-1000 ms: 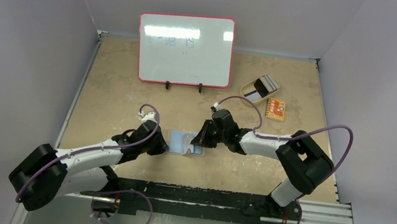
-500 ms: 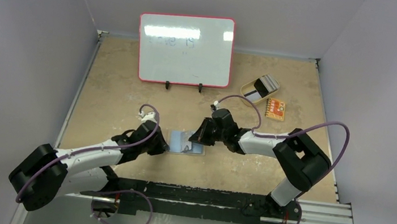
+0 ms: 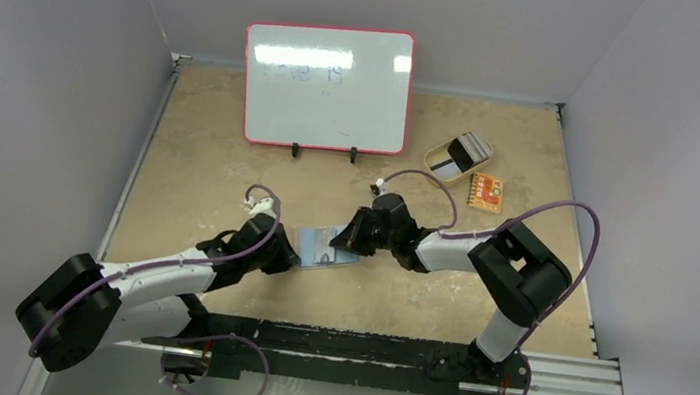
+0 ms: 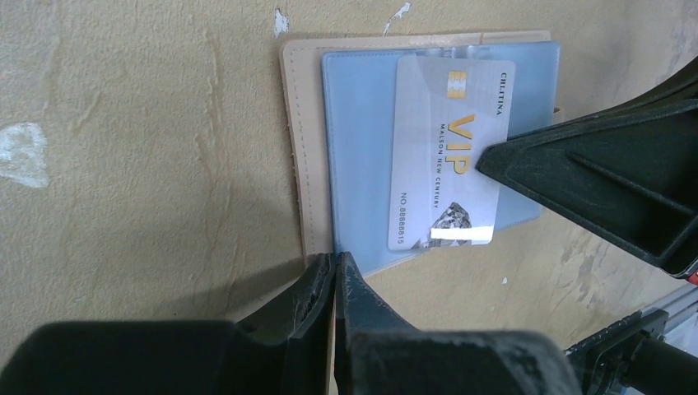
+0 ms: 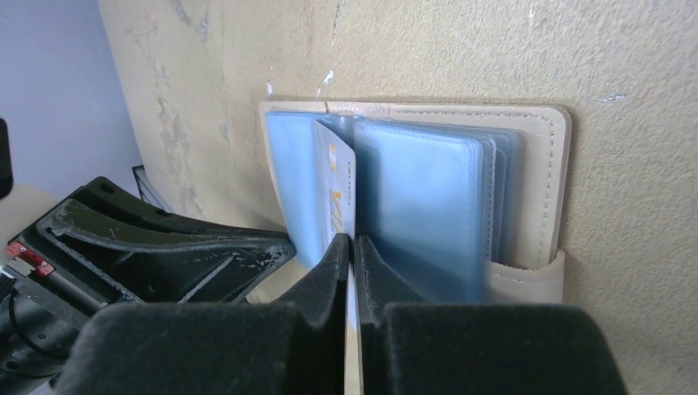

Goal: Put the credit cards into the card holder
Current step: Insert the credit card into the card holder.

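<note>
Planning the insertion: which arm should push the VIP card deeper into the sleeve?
Right. The right jaws grip the card at the card holder's sleeves; the left jaws clamp the holder's edge, steadying it.

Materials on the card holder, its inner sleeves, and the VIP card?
The card holder: tan leather or faux leather, matte, stitched along the edge. Its sleeves: soft clear bluish plastic, probably vinyl, with a slight sheen. The VIP card: likely stiff glossy plastic, judging by the bright glare strip and printed gold lettering.
</note>
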